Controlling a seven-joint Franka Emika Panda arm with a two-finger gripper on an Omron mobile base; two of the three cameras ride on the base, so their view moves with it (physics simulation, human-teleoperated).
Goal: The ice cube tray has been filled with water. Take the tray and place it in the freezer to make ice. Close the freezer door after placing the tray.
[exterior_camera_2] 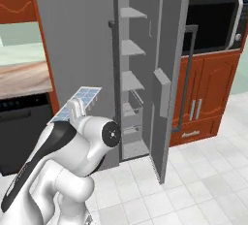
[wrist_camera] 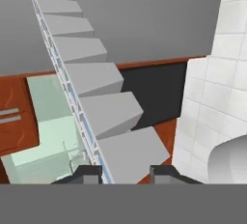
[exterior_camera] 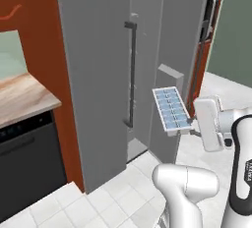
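Clamped fingers grip the ice cube tray by its near end, before the open freezer.

Kitchen: freezer, wooden cabinets, probably microwave.

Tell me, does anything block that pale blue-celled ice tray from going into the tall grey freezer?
Nothing visible does. The gripper holds the pale blue-celled ice cube tray before the open freezer; its grey door stands swung aside.

No lettering can be read anywhere (the arm's marking is blurred).
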